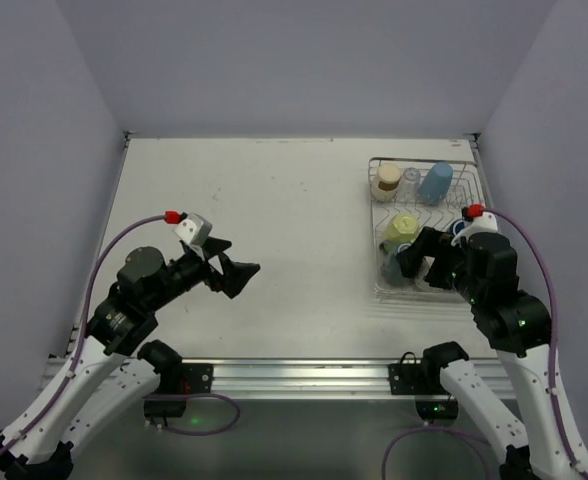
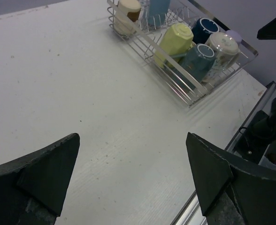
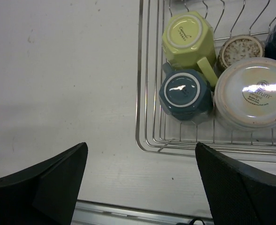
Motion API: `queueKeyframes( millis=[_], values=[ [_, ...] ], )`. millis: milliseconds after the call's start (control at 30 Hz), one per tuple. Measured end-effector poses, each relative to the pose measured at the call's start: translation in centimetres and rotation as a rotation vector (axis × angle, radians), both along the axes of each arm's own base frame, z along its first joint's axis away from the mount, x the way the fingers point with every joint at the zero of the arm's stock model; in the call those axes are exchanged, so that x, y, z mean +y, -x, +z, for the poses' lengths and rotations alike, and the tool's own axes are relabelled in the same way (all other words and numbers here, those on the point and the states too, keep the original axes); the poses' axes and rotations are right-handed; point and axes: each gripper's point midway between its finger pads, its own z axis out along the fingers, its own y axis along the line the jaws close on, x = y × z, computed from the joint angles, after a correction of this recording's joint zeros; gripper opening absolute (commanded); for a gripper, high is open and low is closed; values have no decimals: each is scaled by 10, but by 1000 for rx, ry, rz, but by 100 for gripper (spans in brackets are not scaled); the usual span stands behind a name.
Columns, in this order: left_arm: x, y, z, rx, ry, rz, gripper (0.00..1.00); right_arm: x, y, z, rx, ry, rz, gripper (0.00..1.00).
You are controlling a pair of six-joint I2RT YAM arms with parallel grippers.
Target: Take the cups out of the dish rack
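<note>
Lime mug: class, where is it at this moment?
The lime mug sits base-up in the rack at the right of the table, by the rack's left rim, just beyond the teal mug.

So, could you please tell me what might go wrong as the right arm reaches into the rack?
1. The teal mug sits crowded by the green mug and cream cup; the open right fingers could knock a neighbour.
2. A finger might snag the wire rim of the dish rack.

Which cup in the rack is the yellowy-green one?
The upside-down lime mug beside the dark teal cup, along the dish rack's left edge. It alone is yellow-green; the rest are blues, cream or whitish.
</note>
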Motion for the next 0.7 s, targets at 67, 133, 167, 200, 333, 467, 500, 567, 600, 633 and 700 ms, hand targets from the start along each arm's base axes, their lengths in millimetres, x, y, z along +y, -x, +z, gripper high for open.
queueKeyframes(
  millis=[67,133,167,200,333,467,500,567,600,633,700],
  values=[
    [0,-2,-7,19,-13,5,100,2,-3,-6,30,14,-5,99],
    [1,-3,-11,29,-22,15,100,5,-7,-12,55,20,-13,99],
    [2,-4,-12,28,-27,20,100,6,-8,-14,63,25,-20,99],
    [2,-5,-12,28,-30,23,100,7,-9,-19,78,31,-23,99],
    [3,-7,-14,28,-39,28,100,6,-20,-38,140,85,-69,99],
    [3,-8,-16,35,-44,31,100,-1,-32,-55,183,134,-132,98],
    [3,-8,-16,35,-44,31,100,-2,-33,-59,190,142,-143,98],
    [4,-8,-16,33,-42,31,100,-5,-37,-62,197,154,-164,99],
    [4,-8,-15,32,-41,31,100,-5,-39,-65,206,160,-175,99],
    [4,-8,-15,31,-41,31,100,-6,-41,-67,212,165,-184,99],
    [4,-8,-15,32,-42,30,100,-6,-46,-74,230,176,-197,99]
  ],
)
